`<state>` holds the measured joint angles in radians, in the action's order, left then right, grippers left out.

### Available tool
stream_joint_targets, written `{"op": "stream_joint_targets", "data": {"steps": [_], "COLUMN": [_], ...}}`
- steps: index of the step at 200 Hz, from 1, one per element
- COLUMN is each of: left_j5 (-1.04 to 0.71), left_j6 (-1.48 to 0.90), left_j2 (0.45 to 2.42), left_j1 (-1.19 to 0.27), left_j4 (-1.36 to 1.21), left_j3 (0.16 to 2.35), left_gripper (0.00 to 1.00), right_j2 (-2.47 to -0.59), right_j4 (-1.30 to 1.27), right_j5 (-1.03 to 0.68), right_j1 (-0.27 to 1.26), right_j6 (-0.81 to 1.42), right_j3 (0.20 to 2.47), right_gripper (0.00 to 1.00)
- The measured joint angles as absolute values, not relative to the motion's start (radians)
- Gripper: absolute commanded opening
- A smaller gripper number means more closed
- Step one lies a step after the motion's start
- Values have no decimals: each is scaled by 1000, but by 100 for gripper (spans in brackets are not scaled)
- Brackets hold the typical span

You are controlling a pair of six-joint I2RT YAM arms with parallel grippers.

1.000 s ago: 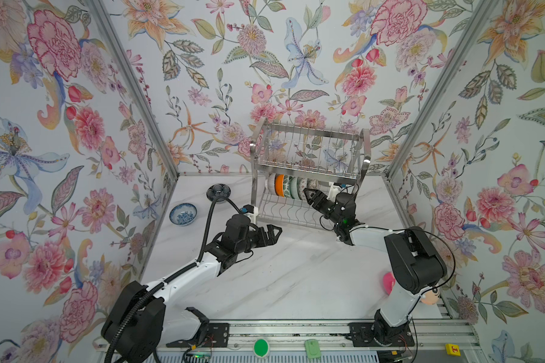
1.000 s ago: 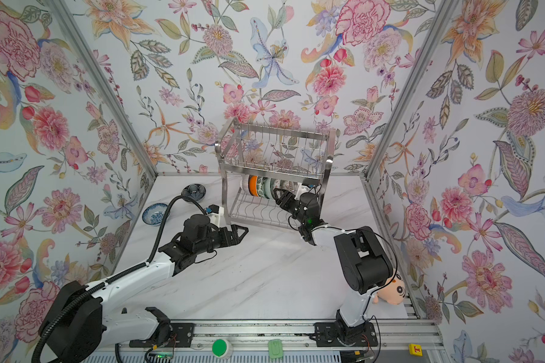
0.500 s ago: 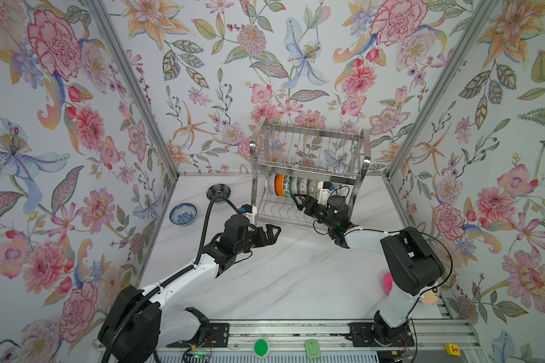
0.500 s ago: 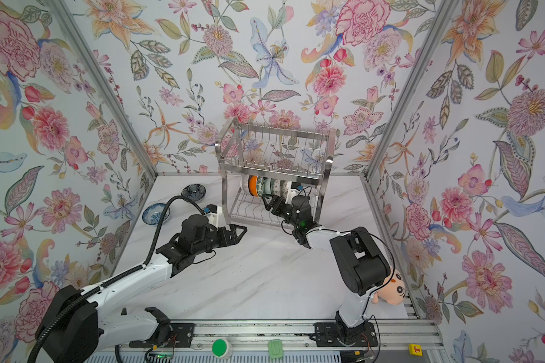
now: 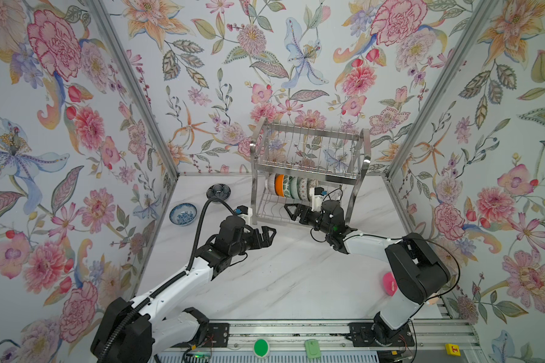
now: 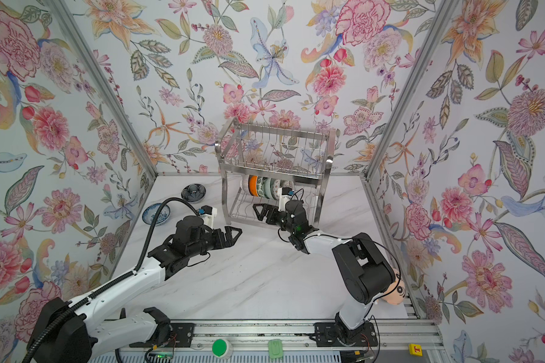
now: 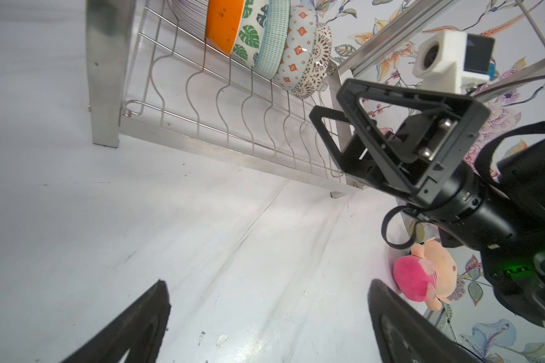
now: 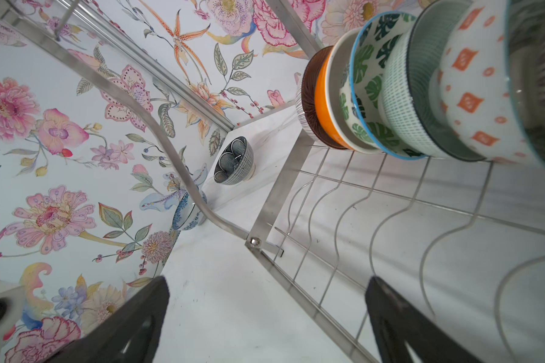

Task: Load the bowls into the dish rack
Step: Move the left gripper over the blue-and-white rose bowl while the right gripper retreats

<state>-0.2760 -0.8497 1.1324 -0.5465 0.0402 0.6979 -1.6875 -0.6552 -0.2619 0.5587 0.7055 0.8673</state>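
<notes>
The right gripper (image 5: 291, 211) is hanging spread and empty before the lower tier of the dish rack (image 5: 309, 171), where a row of bowls (image 5: 291, 187) is standing on edge. The left gripper (image 5: 269, 236) is hovering spread and empty. The blue-white floral bowl (image 5: 183, 214) and dark navy bowl (image 5: 218, 190) are sitting on the tabletop (image 5: 280, 276).

Six bowls (image 7: 266, 41) stand on edge in a tight row on the lower shelf of the steel dish rack (image 7: 106, 78), orange, leaf-print and diamond-patterned among them; the right gripper (image 7: 328, 101) hangs close by that shelf, jaws apart and empty; the left gripper (image 7: 268, 327), its two dark fingers spread wide, frames bare white table (image 7: 132, 226); a pink plush toy (image 7: 420, 281) lies by the flowered wall, near the right arm.
</notes>
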Motion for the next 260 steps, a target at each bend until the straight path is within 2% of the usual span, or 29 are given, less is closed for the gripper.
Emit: {"op": "stream_joint_targets", "data": {"steps": [53, 88, 119, 185, 260], "left_j5": [-239, -190, -140, 2, 60], "left_j6": [-746, -640, -552, -421, -332], "left_j2": [1110, 1125, 1223, 1468, 1704], "left_j1": [-422, -266, -140, 26, 106], "left_j4": [238, 358, 419, 479, 476], "left_j3": [764, 858, 980, 1150, 1181], "left_gripper": [99, 99, 99, 99, 99], "right_j2": [-1577, -1542, -1542, -1610, -1752], "right_j4": [-519, -379, -250, -89, 26], "right_j5": [-215, -161, -99, -30, 14], "right_j1": [626, 714, 796, 893, 962], "right_j6": [594, 500, 413, 299, 160], "right_j3": [867, 904, 1007, 1257, 1359], "right_gripper": [99, 99, 99, 99, 99]}}
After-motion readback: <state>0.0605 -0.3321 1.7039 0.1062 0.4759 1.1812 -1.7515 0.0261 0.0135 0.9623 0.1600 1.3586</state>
